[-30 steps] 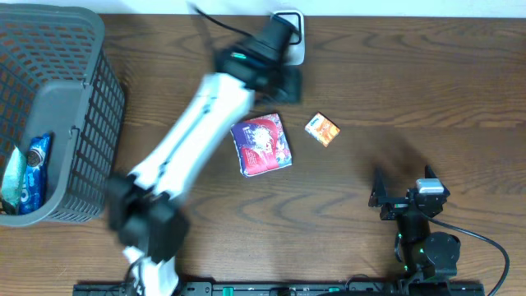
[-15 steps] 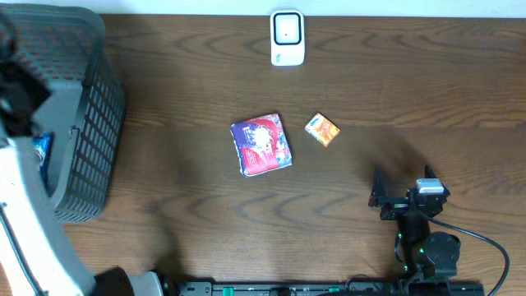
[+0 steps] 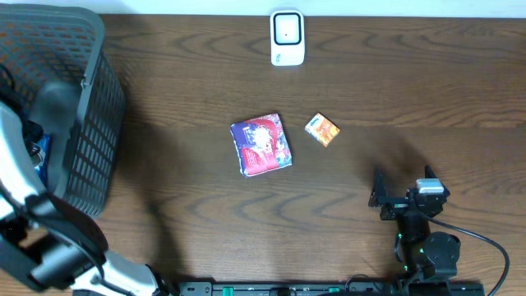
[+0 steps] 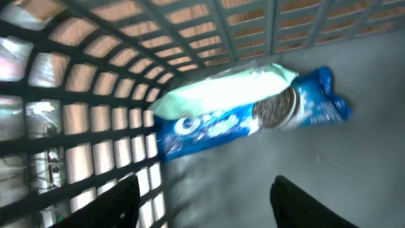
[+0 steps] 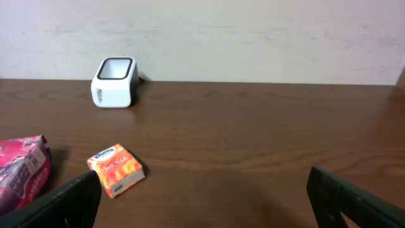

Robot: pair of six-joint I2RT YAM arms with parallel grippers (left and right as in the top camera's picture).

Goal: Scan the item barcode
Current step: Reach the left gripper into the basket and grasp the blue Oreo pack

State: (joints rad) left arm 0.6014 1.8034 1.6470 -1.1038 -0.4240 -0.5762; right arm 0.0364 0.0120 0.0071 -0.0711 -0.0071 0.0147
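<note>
Left end effector (image 4: 205, 199), apart and empty, hovers over blue cookie packet (image 4: 247, 117) in grey mesh basket (image 3: 97, 115); grasp and scan not yet done.

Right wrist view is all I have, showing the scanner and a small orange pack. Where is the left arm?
Observer: The left arm is at the gray basket on the left edge of the table, its wrist down inside it.
Operator: What is under its gripper?
Observer: The left gripper is open, with nothing between its fingers, over a blue Oreo pack lying on the basket floor.
Operator: And the pink thing at my left edge?
Observer: Overhead, it is a whole pink and purple packet lying flat beside the orange pack, apart from it.
</note>
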